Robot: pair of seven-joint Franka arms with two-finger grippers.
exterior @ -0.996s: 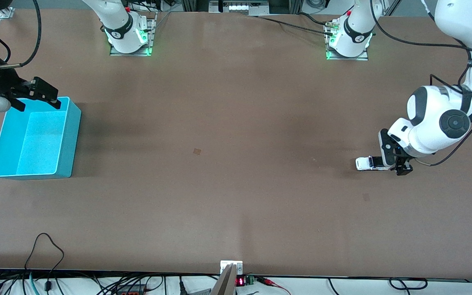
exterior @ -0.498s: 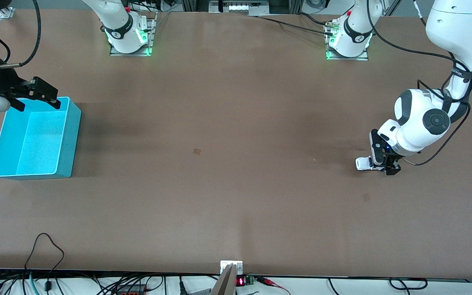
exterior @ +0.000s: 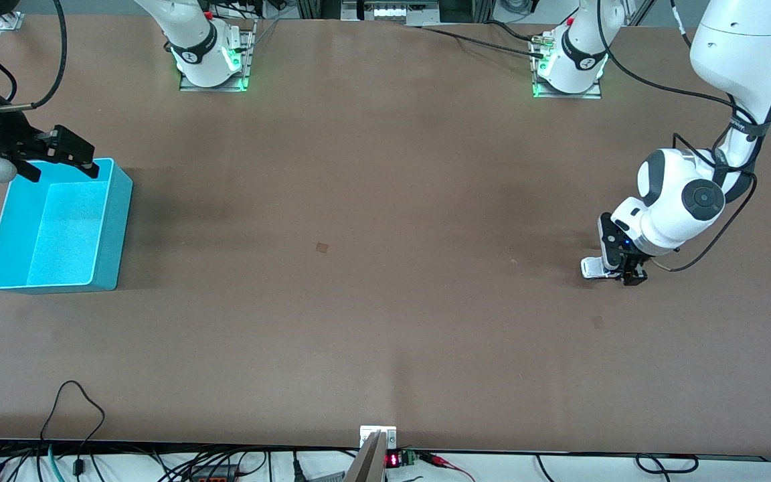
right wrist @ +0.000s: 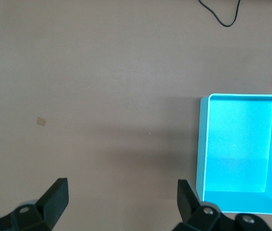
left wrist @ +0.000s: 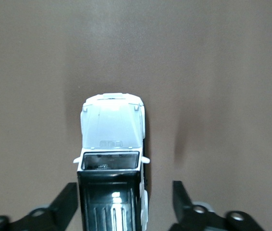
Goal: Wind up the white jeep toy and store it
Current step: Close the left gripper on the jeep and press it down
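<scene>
The white jeep toy [exterior: 591, 266] stands on the brown table near the left arm's end, its black rear hidden under the left arm's hand. In the left wrist view the jeep [left wrist: 112, 130] shows its white hood and black roof. My left gripper [exterior: 625, 269] is open and low at the table. Its fingers [left wrist: 68, 202] straddle the jeep's black rear, one close to its side, the other apart [left wrist: 125, 206]. My right gripper [exterior: 61, 167] is open and empty, waiting over the farthest edge of the turquoise bin [exterior: 118, 221]. The bin [right wrist: 202, 144] is empty in the right wrist view, beside the gripper [right wrist: 121, 198].
A small tan patch [exterior: 322, 247] lies mid-table and a darker one [exterior: 598, 322] lies nearer to the front camera than the jeep. Both arm bases [exterior: 208, 57] stand along the farthest table edge. Cables [exterior: 77, 408] run along the nearest edge.
My left arm has moved toward the right arm's end of the table, so its open fingers now cover more of the jeep's rear. The jeep and the right arm have not moved.
</scene>
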